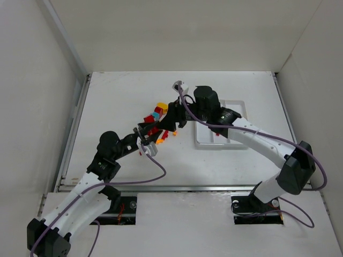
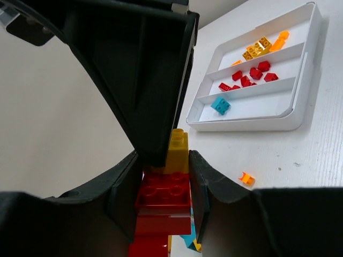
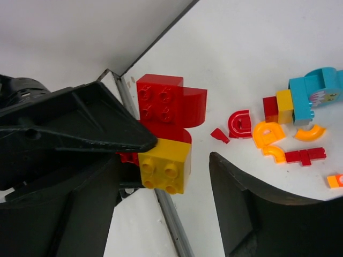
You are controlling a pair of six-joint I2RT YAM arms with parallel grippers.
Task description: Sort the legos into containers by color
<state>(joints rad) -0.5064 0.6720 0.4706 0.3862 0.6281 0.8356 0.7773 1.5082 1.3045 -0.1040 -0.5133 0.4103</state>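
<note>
Jaws | left jaws pinch red brick stack [image 2: 163, 195] | right jaws open around yellow brick [image 3: 165, 166] on top | tray [image 2: 252, 123] holds sorted legos [image 2: 256, 73] | loose legos [image 3: 266, 134] on tabletop [image 3: 241, 53]

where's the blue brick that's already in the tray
In the left wrist view, the blue brick lies toward the left end of the tray's nearest compartment, the only brick seen there, beside the middle compartment with the red bricks.
</note>
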